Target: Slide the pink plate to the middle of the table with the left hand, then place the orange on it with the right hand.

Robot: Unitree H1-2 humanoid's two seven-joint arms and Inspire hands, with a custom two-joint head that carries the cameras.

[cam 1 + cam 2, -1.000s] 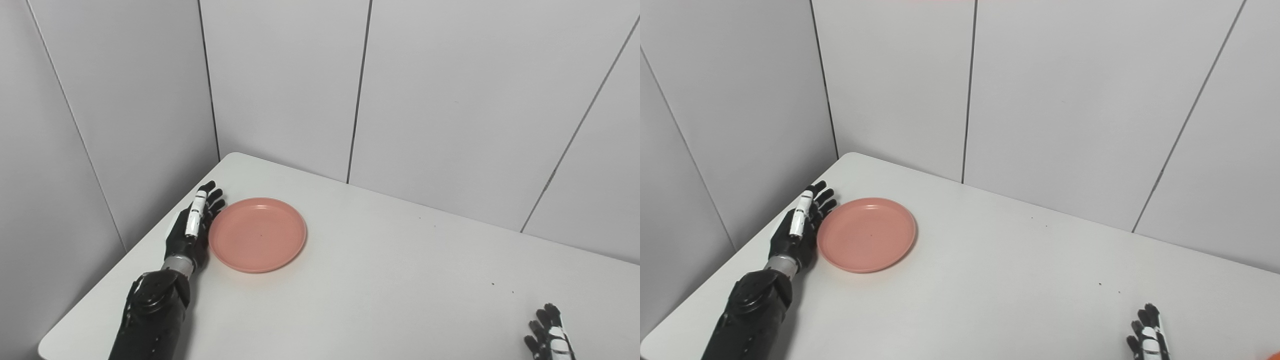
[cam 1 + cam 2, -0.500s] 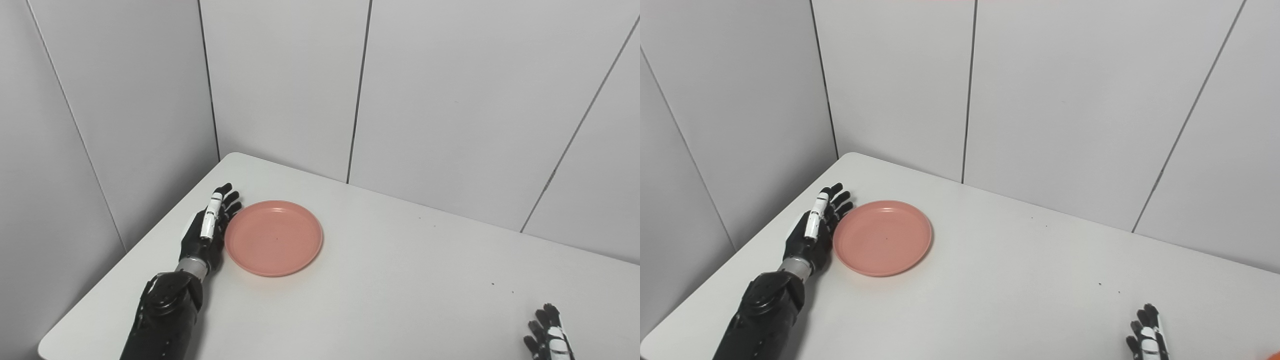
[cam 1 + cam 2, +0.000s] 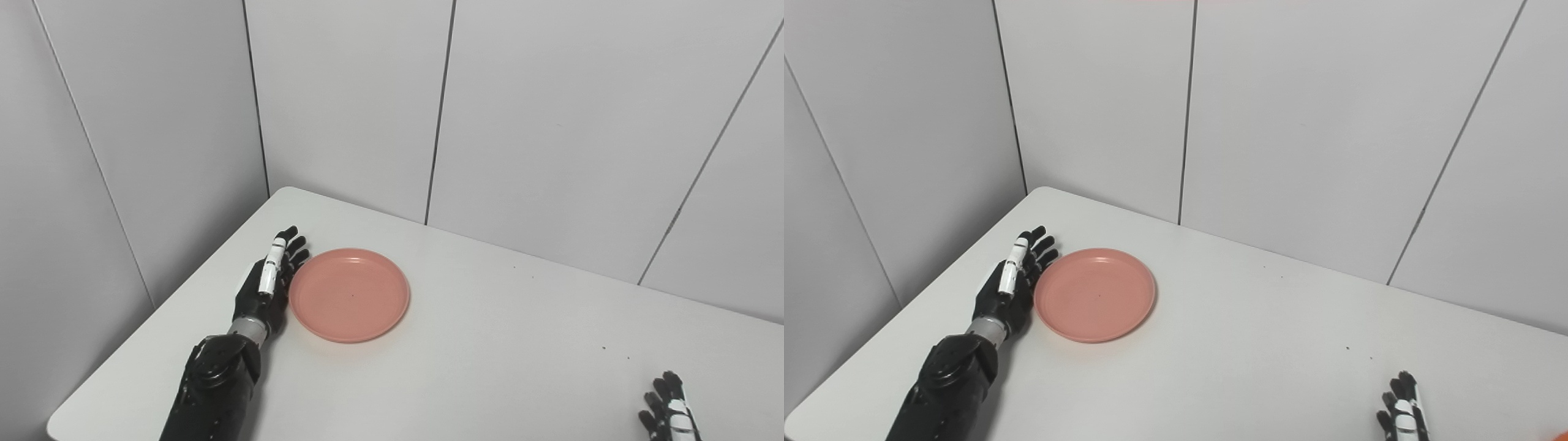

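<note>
A: How far along is step 1 judged to be?

B: It is underway but not finished. The pink plate (image 3: pixel 349 294) is seen flat on the white table (image 3: pixel 490 343), on its left part, well short of the middle. The left hand (image 3: pixel 267 288) is set edge-on against the plate's left rim, fingers straight and spread apart, nothing gripped.

A: And step 2?

B: It is not begun. The orange (image 3: pixel 1560 435) is only glimpsed as a sliver at the bottom right corner of the right eye view, well apart from the plate. The right hand (image 3: pixel 1401 414) is held low near that corner, empty; its fingers are seen extended, though much of it is cut off by the frame edge.

A: What is left?

B: The rest of the slide, then the placing of the orange.
</note>
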